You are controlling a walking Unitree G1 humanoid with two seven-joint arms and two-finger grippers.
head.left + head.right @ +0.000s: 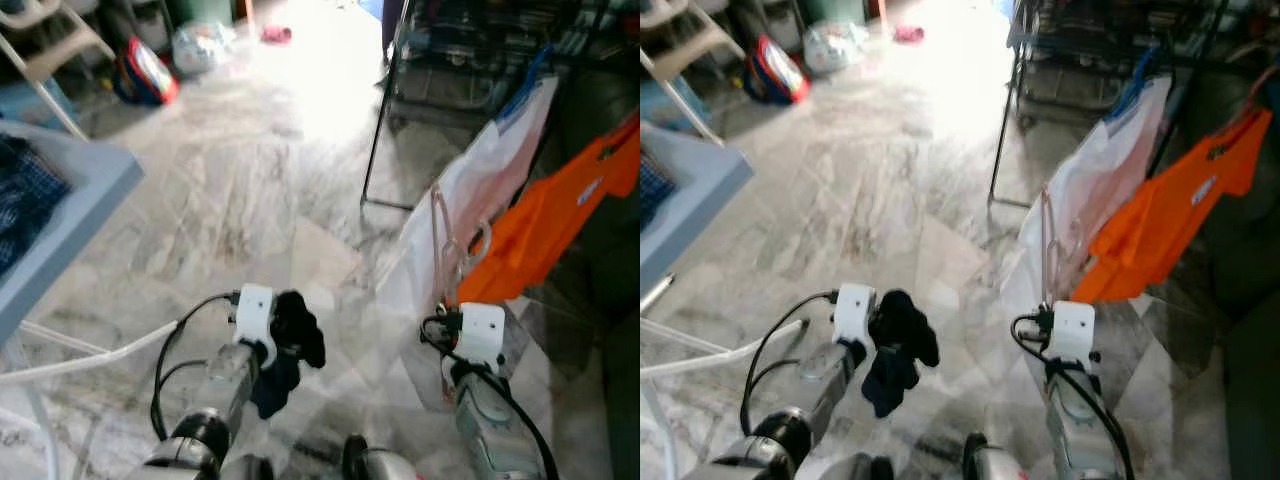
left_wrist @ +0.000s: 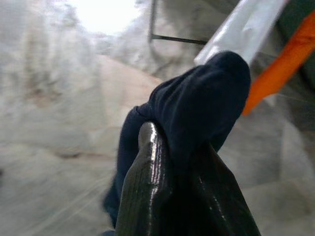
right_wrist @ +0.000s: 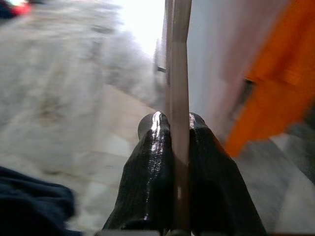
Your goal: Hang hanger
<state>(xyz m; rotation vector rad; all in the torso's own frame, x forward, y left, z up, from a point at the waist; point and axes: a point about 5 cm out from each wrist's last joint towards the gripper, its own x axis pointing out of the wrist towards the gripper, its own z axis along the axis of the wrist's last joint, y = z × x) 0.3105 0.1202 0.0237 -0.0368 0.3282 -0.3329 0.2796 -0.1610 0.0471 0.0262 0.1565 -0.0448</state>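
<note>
right gripper, jaws closed on a hanger. left gripper, jaws closed on a dark cloth. orange shirt hangs beside.

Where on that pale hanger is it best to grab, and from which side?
Grab the hanger on its thin straight bar, from below, one finger on each flat side. The right pincer already clamps it this way. The bar is narrow and upright, so it fits between the fingers, leaving the top free.

Orange shirt and white garment on rack; red-blue bag on marble floor.
</note>
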